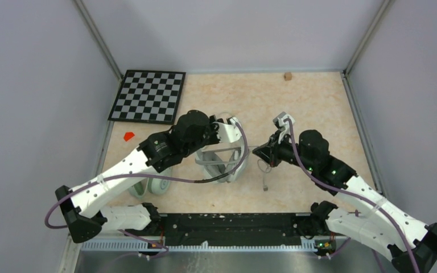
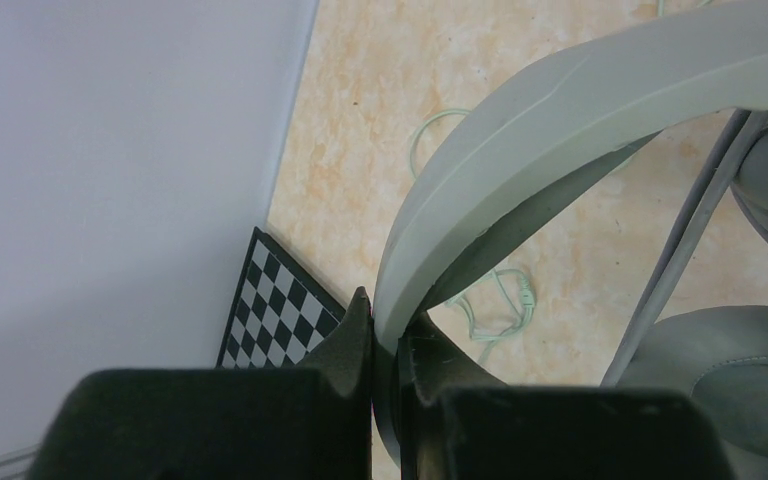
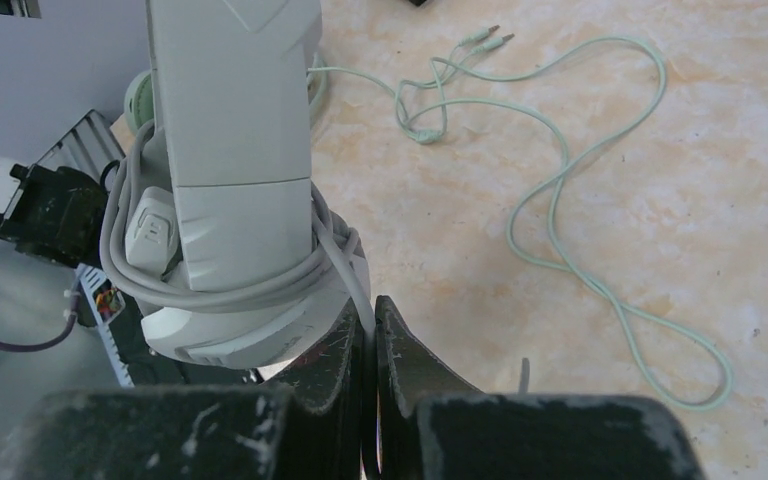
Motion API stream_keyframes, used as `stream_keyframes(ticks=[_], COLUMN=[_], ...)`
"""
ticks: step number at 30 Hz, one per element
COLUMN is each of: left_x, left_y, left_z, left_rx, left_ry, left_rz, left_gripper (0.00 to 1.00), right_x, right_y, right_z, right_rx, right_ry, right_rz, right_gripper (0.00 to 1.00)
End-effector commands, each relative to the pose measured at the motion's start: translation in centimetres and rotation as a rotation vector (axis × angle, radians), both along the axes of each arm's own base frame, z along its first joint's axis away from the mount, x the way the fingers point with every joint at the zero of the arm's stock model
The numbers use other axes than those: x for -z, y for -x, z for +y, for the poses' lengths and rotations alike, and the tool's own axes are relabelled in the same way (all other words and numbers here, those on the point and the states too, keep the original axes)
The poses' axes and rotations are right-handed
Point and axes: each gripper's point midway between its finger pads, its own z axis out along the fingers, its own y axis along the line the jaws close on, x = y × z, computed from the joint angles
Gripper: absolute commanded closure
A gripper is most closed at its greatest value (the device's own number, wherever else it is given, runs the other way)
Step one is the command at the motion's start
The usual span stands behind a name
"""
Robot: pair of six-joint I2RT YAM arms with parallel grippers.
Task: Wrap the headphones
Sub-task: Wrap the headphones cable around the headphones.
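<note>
The white headphones (image 1: 223, 162) are held up over mid-table. My left gripper (image 1: 223, 132) is shut on their headband (image 2: 560, 110), which runs up from between my jaws (image 2: 385, 322). The grey cable (image 3: 210, 290) is wound in several turns round the band (image 3: 235, 130). One strand of it (image 3: 358, 285) leads down into my right gripper (image 3: 372, 315), which is shut on it just right of the headset (image 1: 263, 152). The cable's loose end (image 1: 266, 183) hangs below. The mint-green headphones (image 1: 152, 185) lie mostly hidden under my left arm. Their pale-green cable (image 3: 580, 200) sprawls loose on the table.
A checkerboard (image 1: 148, 95) lies at the back left, with a small red piece (image 1: 128, 136) in front of it. A small wooden cube (image 1: 288, 75) sits by the back wall. Grey walls close in the table on three sides.
</note>
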Motion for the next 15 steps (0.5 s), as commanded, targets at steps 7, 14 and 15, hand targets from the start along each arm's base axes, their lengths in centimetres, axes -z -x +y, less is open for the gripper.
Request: stream_keyframes(ticks=[7,14,15], left_x=[0.2,-1.1,-1.3], left_y=[-0.7,-1.0,-0.9], left_z=[3.8,3.9,3.7], left_rx=[-0.116,-0.138,-0.13], left_ry=[-0.089,-0.036,-0.02], left_rz=[-0.057,-0.097,-0.098], left_gripper=[1.0,1.0,1.0], right_x=[-5.4,-4.2,-4.1], right_y=[0.0,-0.2,-0.2], right_z=[0.3,-0.6,-0.6], right_rx=[-0.003,0.037,0.038], right_ry=[-0.149,-0.098,-0.098], right_rz=[-0.062,-0.038,-0.035], right_gripper=[1.0,1.0,1.0])
